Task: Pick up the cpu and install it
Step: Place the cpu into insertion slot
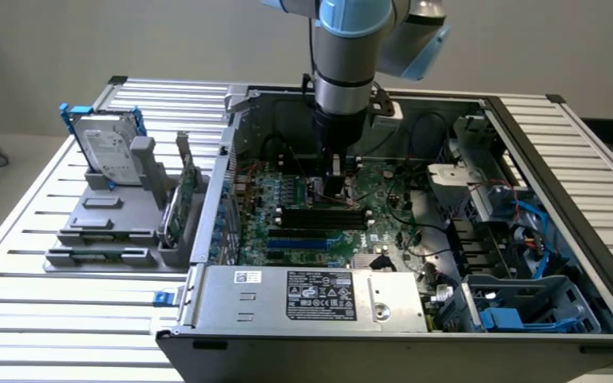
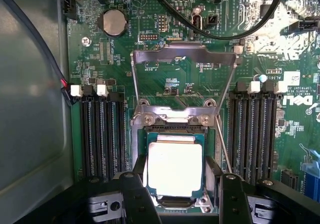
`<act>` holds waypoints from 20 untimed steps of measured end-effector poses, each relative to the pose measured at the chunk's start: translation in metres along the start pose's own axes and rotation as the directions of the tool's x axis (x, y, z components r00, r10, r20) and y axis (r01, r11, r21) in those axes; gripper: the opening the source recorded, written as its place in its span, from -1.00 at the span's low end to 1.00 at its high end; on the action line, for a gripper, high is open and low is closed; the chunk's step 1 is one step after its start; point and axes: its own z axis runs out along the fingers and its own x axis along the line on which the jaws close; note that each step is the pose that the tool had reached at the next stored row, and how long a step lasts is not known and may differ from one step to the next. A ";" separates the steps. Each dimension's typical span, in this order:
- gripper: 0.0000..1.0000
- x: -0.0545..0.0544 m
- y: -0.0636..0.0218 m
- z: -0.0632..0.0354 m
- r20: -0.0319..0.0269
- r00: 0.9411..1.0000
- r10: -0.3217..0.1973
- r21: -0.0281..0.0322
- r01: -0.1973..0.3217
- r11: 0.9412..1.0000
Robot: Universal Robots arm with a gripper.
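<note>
Plainly, in the exterior view the black gripper point(image 1: 335, 177) on the grey-and-blue arm hangs straight down inside the open grey metal computer case point(image 1: 504, 112), low over the green motherboard point(image 1: 392, 199). The silver rectangular hard drive in its blue frame point(image 1: 108, 144) stands well apart on a rack at the exterior view's left (no part of this step).

In the wrist view the small flat square cpu point(image 2: 175, 166) with its shiny silver-grey top lies level within the dark square metal-framed socket point(image 2: 175, 118), framed by the gripper point(image 2: 181, 179). Whether the gripper clamps the chip or has let it go I cannot tell. The hinged silver load plate point(image 2: 184, 56) stands swung up, clear of the chip, and a thin metal lever point(image 2: 223, 144) runs just beside the socket.

To seat it well, I judge, the cpu's edges should sit square with the socket's walls and the chip should stay flat. A sideways shove or downward press would likely bend the contacts beneath.
</note>
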 end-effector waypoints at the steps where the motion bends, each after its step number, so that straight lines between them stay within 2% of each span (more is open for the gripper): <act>1: 0.07 0.000 0.0000 0.0004 0.000 1.000 0.000 0.000 0.000 1.000; 20: 0.07 -0.002 0.0003 0.0015 0.000 1.000 0.000 0.000 0.000 1.000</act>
